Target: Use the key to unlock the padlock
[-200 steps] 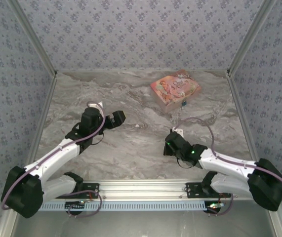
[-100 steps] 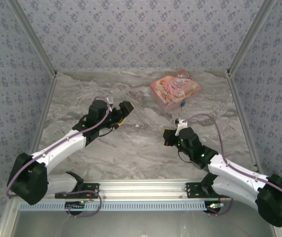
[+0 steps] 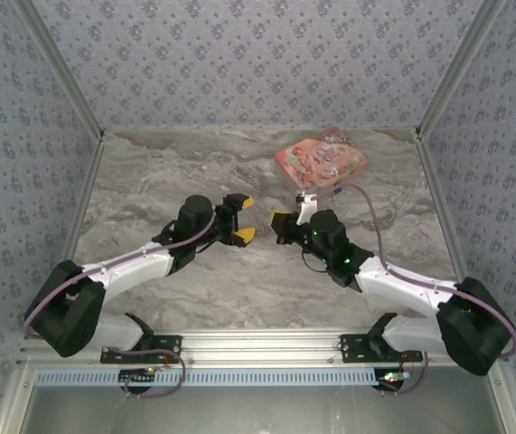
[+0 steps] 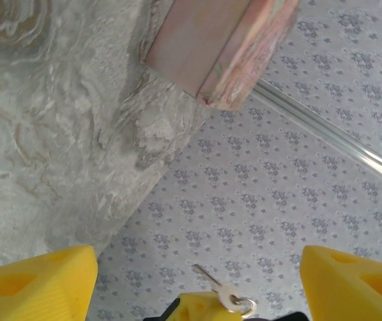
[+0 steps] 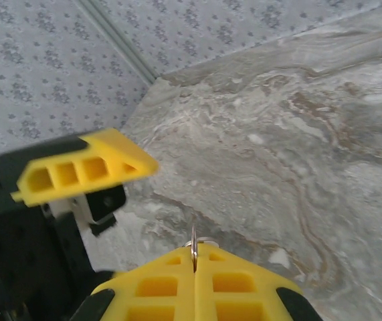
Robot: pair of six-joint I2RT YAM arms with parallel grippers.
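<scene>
My right gripper [image 5: 194, 257] is shut on a small silver key [image 4: 221, 288] and its ring [image 5: 194, 245]. From the left wrist view the key blade sticks out of the right gripper's yellow tip, pointing up and left. My left gripper [image 4: 197, 257] stands open, and its wide-apart yellow fingers [image 4: 40, 281] frame that tip. From above, the left gripper [image 3: 247, 218] and the right gripper [image 3: 278, 224] face each other at mid-table, a small gap apart. I cannot make out the teal padlock; the spot beside the pink box is crossed by the right arm's cable.
The pink illustrated box [image 3: 321, 161] lies at the back right of the marble table [image 3: 149, 181], behind the right wrist, with its corner [image 4: 217, 50] showing to the left wrist camera. Patterned walls close in the back and both sides.
Both arms swung inward: the left gripper moved right and now shows its open yellow fingers, and the right gripper moved up and left with the key until the two face each other.
</scene>
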